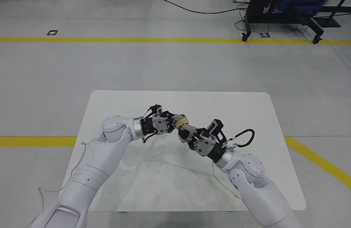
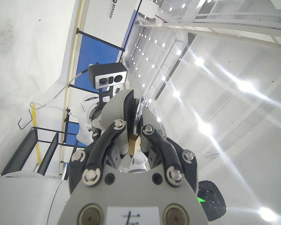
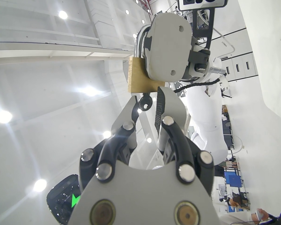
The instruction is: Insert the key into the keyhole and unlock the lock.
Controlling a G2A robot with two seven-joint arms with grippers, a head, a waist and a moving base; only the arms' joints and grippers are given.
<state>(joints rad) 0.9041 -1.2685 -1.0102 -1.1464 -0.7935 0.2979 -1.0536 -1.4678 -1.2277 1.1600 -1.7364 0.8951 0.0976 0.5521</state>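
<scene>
Grips a small rectangular brass padlock [image 3: 138,78] in the left claw [image 2: 138,108], both fingers pinched tight on it, held up over the middle of the white tabletop [image 1: 135,102]. Shows a dark round-headed metal key [image 3: 145,103] seated in the padlock's end face, with its head sticking out toward the right claw [image 3: 147,95]. Straddles that head with the right claw part-open, one finger on each side, a thin gap at one pad and no firm hold visible.

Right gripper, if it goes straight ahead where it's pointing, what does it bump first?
Probably the key: its dark head sits between the right gripper's open fingers, at the keyhole end of the brass padlock. The padlock comes next, though depth is unclear.
</scene>
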